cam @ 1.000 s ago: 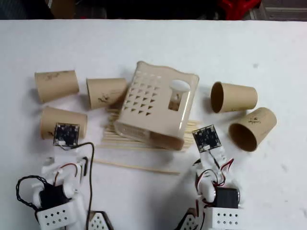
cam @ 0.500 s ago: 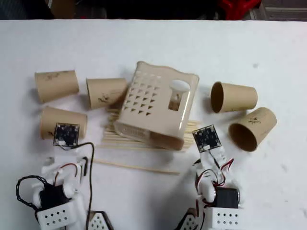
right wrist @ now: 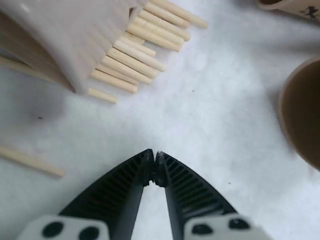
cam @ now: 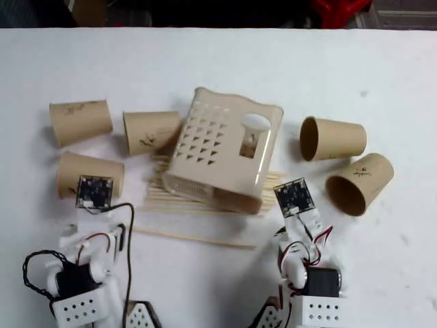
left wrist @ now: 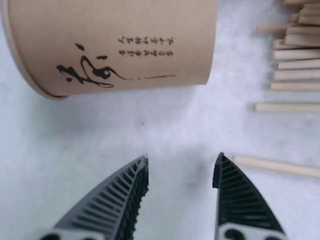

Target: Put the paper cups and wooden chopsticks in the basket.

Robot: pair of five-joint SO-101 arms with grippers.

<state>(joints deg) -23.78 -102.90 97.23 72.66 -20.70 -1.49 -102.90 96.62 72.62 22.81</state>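
Beneath the basket (cam: 225, 147) lie chopsticks (right wrist: 135, 60) (right gripper (right wrist: 154, 156) pinched closed).

Chopsticks (cam: 156, 197) partly under the basket (cam: 222, 147); one paper cup (right wrist: 302, 115) cut off at the edge.

Clearance survey: upper desk open, centre band obstructed.

The desk (cam: 205, 61) is bare across the upper frame and along the far right edge. The basket (cam: 222, 154) blocks the centre, tipped over on the chopstick pile (cam: 160, 198), whose ends jut out on both sides. On the left, the upper-left cup (cam: 80, 121), middle-left cup (cam: 151, 131) and lower-left cup (cam: 75, 169) lie on their sides with narrow gaps between them; the middle-left cup is just beside the basket wall. On the right, the upper-right cup (cam: 332, 139) and lower-right cup (cam: 360, 183) lie close together, with a bare lane between them and the basket. A loose chopstick (cam: 194, 238) crosses the strip between the left arm (cam: 82, 273) and right arm (cam: 311, 280) at lower centre.
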